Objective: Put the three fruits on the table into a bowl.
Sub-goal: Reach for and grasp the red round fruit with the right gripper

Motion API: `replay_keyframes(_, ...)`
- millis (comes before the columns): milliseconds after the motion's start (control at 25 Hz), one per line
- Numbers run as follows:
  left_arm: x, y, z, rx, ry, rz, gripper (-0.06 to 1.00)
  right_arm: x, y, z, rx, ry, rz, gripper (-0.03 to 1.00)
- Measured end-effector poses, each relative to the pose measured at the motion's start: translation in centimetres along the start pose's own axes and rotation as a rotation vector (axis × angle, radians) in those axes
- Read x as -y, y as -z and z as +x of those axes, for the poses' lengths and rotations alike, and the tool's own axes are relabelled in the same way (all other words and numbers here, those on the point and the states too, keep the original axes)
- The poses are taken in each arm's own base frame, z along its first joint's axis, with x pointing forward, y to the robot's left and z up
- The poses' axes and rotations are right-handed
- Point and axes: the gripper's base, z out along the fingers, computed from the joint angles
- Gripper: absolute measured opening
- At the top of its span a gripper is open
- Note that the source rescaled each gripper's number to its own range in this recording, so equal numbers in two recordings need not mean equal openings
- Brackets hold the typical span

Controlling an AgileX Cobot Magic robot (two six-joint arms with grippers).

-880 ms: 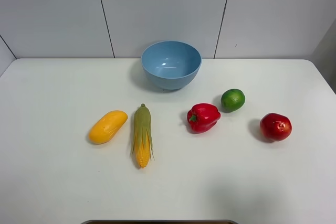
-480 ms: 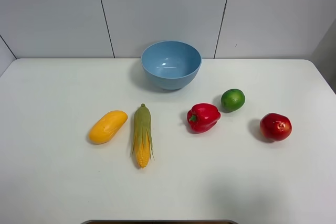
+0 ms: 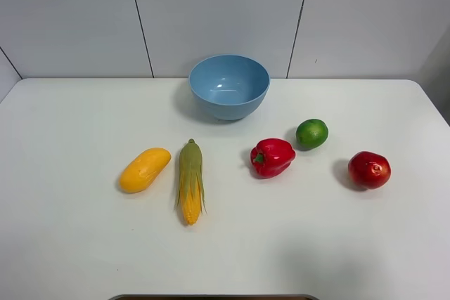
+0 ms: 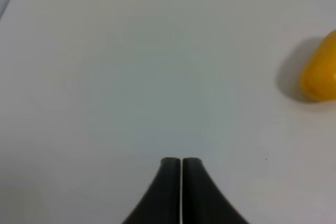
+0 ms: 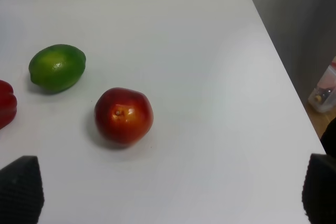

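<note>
The light-blue bowl [image 3: 229, 86] stands empty at the back middle of the white table [image 3: 70, 244]. The yellow-orange mango [image 3: 144, 169] lies left of centre and shows at the edge of the left wrist view [image 4: 321, 72]. The green lime [image 3: 311, 133] and the red pomegranate-like fruit [image 3: 369, 170] lie on the right; both show in the right wrist view, lime [image 5: 56, 67] and red fruit [image 5: 124, 115]. Neither arm shows in the high view. My left gripper [image 4: 181, 162] is shut and empty above bare table. My right gripper [image 5: 168, 192] is wide open, short of the red fruit.
A corn cob with green husk [image 3: 190, 181] lies beside the mango. A red bell pepper [image 3: 272, 157] lies between the corn and the lime, its edge in the right wrist view [image 5: 6, 103]. The table's right edge [image 5: 283, 72] drops off near the red fruit.
</note>
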Motion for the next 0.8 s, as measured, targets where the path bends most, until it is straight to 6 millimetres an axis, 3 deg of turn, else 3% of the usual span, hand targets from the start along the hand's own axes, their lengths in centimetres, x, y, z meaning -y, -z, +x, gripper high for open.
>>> replay_keyframes(240,0.0,0.0,0.0,0.000,0.000,0.000,0.00,0.0,0.7,-0.5,0.030,-0.003,-0.001,1.00)
replay_keyframes(480,0.0,0.0,0.0,0.000,0.000,0.000,0.00,0.1,2.7,-3.0,0.099,-0.010,0.000,1.00)
replay_keyframes(640,0.0,0.0,0.0,0.000,0.000,0.000,0.00,0.1,3.2,-6.0,0.083,-0.009,0.001,1.00)
replay_keyframes(800,0.0,0.0,0.0,0.000,0.000,0.000,0.00,0.0,2.4,-9.1,0.014,-0.022,0.005,1.00)
